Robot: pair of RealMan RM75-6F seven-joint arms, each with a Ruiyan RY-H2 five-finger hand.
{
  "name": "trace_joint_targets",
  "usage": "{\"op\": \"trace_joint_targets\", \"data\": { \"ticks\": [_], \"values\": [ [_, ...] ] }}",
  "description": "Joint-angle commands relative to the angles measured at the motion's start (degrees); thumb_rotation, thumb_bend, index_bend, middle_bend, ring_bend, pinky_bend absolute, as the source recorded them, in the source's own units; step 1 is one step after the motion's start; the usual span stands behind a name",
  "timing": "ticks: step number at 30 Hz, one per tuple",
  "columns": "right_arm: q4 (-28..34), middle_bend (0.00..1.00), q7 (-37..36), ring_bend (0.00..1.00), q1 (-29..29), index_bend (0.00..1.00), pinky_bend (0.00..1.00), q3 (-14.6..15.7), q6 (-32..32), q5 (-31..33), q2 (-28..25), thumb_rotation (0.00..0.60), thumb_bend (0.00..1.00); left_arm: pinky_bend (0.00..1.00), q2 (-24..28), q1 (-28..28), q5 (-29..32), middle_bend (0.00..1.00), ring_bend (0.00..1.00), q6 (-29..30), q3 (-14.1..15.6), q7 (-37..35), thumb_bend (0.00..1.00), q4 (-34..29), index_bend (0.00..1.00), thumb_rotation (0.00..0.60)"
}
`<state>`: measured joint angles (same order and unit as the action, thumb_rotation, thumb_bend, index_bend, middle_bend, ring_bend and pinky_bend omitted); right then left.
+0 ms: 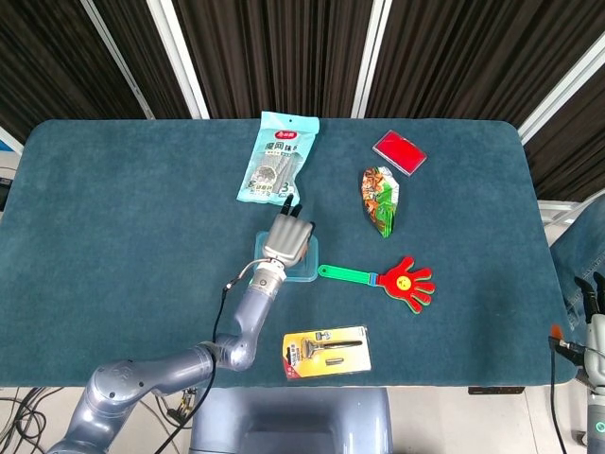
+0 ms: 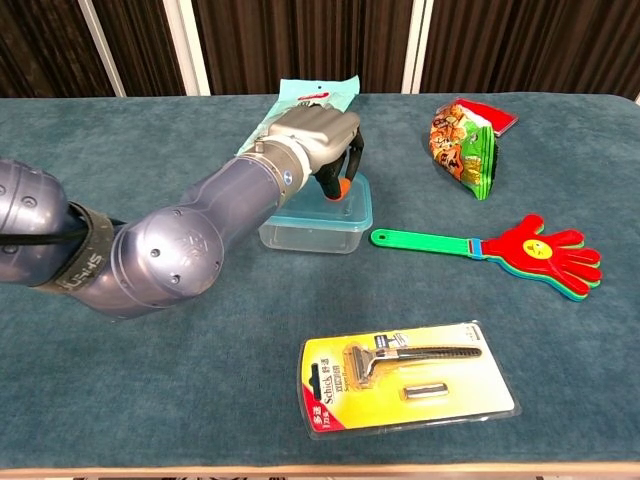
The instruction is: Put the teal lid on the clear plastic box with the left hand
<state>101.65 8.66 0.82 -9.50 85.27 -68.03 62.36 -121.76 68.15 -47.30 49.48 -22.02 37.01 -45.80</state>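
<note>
- Pressing down, your left hand (image 2: 318,131) rests fingers curled on the teal lid (image 2: 356,197), gripping nothing that shows.
- Lid lies directly beneath it, atop the clear plastic box (image 2: 315,225).
- Right hand (image 1: 591,305) sits well apart; its state is unclear.

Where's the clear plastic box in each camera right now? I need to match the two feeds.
Head view: clear plastic box sits just left of centre, mostly hidden under the left hand.
Chest view: the box is upper centre, with the left hand over its back edge.
Shared landmark: the green handle of the hand clapper points at the box's right side.
</note>
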Motion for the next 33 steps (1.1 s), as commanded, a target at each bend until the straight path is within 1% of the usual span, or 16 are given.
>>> {"op": "trace_joint_targets", "data": {
  "ticks": [1,10,33],
  "values": [
    [-0.3,0.03,-0.25,0.03,-0.15,0.14,0.0,0.17,0.13,-0.2,0.17,0.6,0.41,0.03,-0.34,-0.03,-0.27,0.58,0.15,-0.3,0.03,-0.29,0.48,0.52,0.65,0.6],
    [-1.01,0.03,-0.75,0.03,-0.43,0.14,0.0,0.5,0.5,-0.9,0.49,0.6,0.41,0.03,-0.65,-0.59,-0.61,0.58,0.15,-0.77,0.03,-0.57,0.48,0.84,0.65,0.6],
    [-1.8,0.03,-1.6,0.03,-0.14,0.14,0.0,0.93,0.38,-3.27,0.23,0.6,0.41,0.03,0.18,-1.87,2.51,0.58,0.15,-2.64,-0.99,1.24,0.48,-0.91,0.65,0.6]
  ]
}}
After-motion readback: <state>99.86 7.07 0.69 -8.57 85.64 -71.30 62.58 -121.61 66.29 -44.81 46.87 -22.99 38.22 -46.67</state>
